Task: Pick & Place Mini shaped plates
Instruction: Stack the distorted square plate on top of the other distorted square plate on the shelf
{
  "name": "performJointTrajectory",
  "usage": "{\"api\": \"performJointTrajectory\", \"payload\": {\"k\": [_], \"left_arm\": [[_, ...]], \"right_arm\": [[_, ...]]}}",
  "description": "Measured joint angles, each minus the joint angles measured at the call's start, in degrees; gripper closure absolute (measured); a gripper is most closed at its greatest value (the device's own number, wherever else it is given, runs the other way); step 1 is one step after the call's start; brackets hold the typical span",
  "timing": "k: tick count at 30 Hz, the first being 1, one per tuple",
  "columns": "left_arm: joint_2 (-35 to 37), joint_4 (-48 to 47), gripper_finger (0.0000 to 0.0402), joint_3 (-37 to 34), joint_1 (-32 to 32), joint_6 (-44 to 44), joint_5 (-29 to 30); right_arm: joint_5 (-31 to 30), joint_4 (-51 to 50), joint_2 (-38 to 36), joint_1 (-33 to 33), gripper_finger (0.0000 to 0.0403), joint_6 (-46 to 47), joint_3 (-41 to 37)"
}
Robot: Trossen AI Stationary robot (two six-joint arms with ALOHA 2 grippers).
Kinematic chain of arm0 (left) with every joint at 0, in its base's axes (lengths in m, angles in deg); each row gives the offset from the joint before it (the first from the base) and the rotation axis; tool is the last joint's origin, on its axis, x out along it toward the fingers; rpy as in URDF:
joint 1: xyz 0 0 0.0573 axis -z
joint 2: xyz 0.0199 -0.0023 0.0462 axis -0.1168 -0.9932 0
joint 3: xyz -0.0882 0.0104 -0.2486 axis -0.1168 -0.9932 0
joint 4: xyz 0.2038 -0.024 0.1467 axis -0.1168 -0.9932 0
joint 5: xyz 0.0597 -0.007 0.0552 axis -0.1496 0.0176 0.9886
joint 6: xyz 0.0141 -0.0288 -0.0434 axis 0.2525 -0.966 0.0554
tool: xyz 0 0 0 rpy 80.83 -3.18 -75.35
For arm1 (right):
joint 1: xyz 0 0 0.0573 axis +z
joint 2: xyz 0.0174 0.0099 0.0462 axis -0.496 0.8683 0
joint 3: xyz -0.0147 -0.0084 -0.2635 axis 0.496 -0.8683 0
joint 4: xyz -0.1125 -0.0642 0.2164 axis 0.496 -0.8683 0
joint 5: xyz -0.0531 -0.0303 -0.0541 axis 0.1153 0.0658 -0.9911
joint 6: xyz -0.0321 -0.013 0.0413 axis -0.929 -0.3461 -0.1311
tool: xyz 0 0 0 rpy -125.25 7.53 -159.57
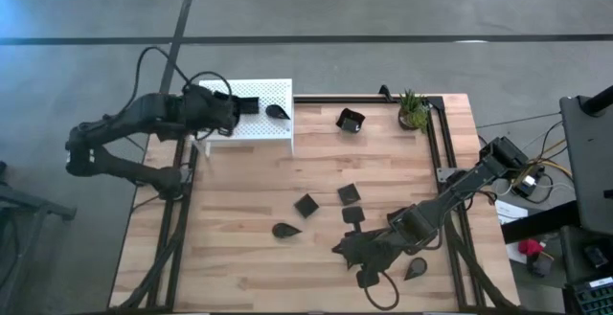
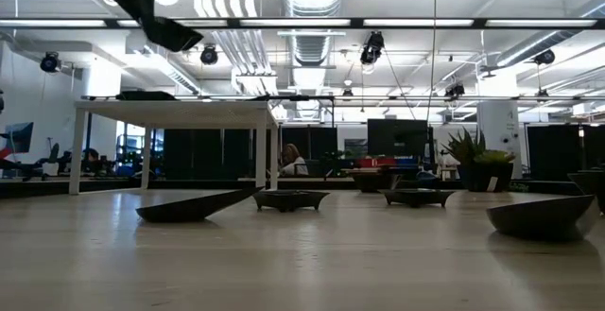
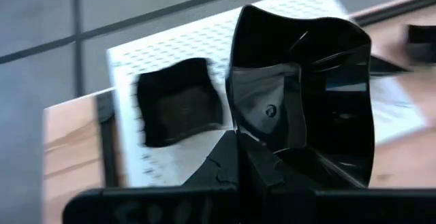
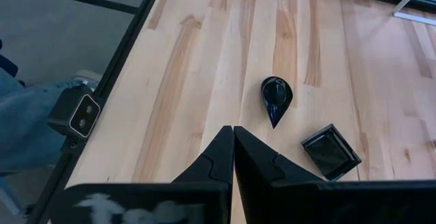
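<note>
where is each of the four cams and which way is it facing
High view: above the table, looking straight down; both arms show, left gripper over the white platform, right gripper near the front.
Low view: table height, looking level into the room; a dark arm part shows top left.
Left wrist view: on the left arm, past its fingers, shut on a square plate.
Right wrist view: on the right arm, fingers shut, facing the teardrop plate.
Shared: high and left wrist views both show the platform.

**Wooden table and what lies on it**

I see a light wooden table [image 1: 239, 219] carrying a white perforated platform [image 1: 263, 123] at its far left, a small potted plant [image 1: 414, 110] at the far right, and several black mini plates [image 1: 306, 205] scattered near the middle.
</note>
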Motion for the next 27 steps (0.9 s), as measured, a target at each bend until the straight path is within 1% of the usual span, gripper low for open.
{"api": "performJointTrajectory", "payload": {"k": [5, 10, 15, 18, 27], "left_arm": [[0.1, -2.8, 0.0401, 0.0, -6.1, 1.6, 0.5], [0.0, -2.7, 0.0402, -0.1, -12.3, 6.0, 0.8], [-0.1, -1.5, 0.0402, -1.8, -17.7, 10.2, 1.1], [-0.3, 0.0, 0.0402, -3.3, -19.4, 12.6, 0.3], [-0.4, 9.9, 0.0402, -8.5, -22.1, 19.4, -3.6]], "right_arm": [[-0.7, 0.0, 0.0, 0.0, 0.0394, 0.0, 0.0], [-1.7, 0.0, 0.0, 0.0, 0.0394, 0.0, 0.0], [-1.9, 0.0, 0.0, 0.0, 0.0394, 0.0, 0.0], [-2.0, 0.0, 0.0, 0.0, 0.0394, -0.3, 0.0], [-2.0, 0.0, 0.0, 0.0, 0.0394, -0.8, 0.0]]}}
